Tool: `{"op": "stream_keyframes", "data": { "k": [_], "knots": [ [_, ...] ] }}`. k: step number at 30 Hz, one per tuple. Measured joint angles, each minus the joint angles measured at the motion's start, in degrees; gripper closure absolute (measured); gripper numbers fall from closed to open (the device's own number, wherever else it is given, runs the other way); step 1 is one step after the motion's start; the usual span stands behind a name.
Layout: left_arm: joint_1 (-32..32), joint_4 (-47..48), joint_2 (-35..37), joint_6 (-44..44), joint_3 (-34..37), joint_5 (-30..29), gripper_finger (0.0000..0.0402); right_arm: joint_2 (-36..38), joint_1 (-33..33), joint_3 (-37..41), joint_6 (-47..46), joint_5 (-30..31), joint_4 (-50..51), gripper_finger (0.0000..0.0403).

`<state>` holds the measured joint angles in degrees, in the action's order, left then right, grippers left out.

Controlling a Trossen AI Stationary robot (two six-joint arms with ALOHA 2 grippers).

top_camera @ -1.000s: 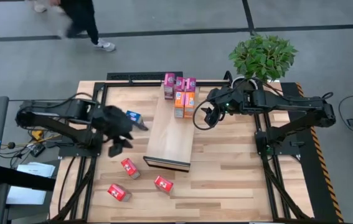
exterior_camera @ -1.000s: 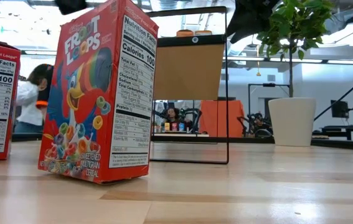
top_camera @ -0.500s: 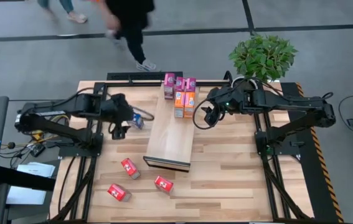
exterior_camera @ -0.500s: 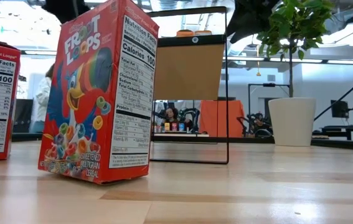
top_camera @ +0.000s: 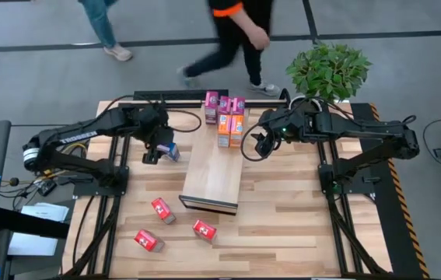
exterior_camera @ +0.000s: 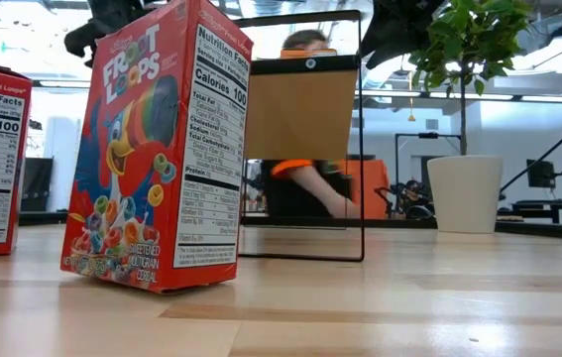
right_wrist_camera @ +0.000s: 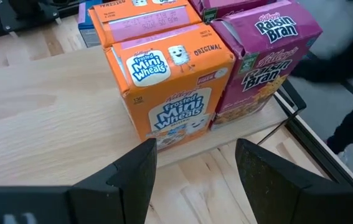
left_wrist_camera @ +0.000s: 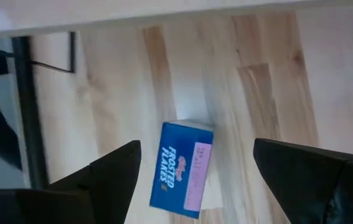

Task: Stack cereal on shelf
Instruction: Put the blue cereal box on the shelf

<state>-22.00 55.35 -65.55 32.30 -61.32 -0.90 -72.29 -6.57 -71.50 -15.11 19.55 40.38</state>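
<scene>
The left gripper (top_camera: 160, 146) is hovering over a blue Frosted Flakes box (left_wrist_camera: 180, 168) that is standing upright on the table (top_camera: 282, 225), just beside the shelf's left long edge near the far end; its fingers (left_wrist_camera: 111, 174) are standing apart on either side of the box, not touching it. The right gripper (top_camera: 256, 145) is hanging at the right edge of the shelf (top_camera: 212, 175), its claw spread wide and empty, facing the orange Frosted Mini-Wheats boxes (right_wrist_camera: 164, 93) and magenta Raisin Bran boxes (right_wrist_camera: 263, 56), which are standing together at the shelf's far end. Three red Froot Loops boxes (top_camera: 162, 210) are sitting near the table's front left part, well apart from the shelf. A person (top_camera: 232, 35) is walking beyond the table's far edge, and a potted plant (top_camera: 329, 71) is standing at its far right corner.
</scene>
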Motion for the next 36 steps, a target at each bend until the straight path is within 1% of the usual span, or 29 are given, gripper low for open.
{"op": "stream_keyframes", "data": {
  "k": [4, 11, 15, 24, 27, 30, 36],
  "knots": [
    [-2.5, 0.1, -3.4, 3.1, 0.0, 2.0, 0.01, 0.0, 0.0, 0.0, 0.0, 0.0, 0.0, 0.0158],
    [-5.6, 0.1, -8.4, 7.6, 0.0, 2.3, 0.01, 0.0, 0.0, 0.0, 0.0, 0.0, 0.1, 0.0158],
    [-7.3, 0.1, -9.8, 8.6, 0.1, 4.0, 0.01, 0.0, 0.0, 0.0, 0.0, 0.0, 0.1, 0.0158],
    [-8.6, -0.5, -10.4, 8.6, 2.7, 4.5, 0.0104, 0.0, 0.0, 0.0, 0.4, 0.0, 0.6, 0.0158],
    [-8.5, -1.3, -10.4, 8.6, 2.7, 3.1, 0.0119, 0.0, -0.4, 0.0, 0.6, 0.0, 0.6, 0.0158],
    [-8.5, -1.3, -10.4, 8.6, 2.7, 2.1, 0.0143, 0.0, -1.2, 0.0, 0.6, 0.0, 0.6, 0.0158],
    [-8.5, -1.1, -10.4, 8.6, 2.7, 2.4, 0.0189, 0.0, -2.2, 0.0, 0.6, 0.0, 0.6, 0.0158]
  ]
}}
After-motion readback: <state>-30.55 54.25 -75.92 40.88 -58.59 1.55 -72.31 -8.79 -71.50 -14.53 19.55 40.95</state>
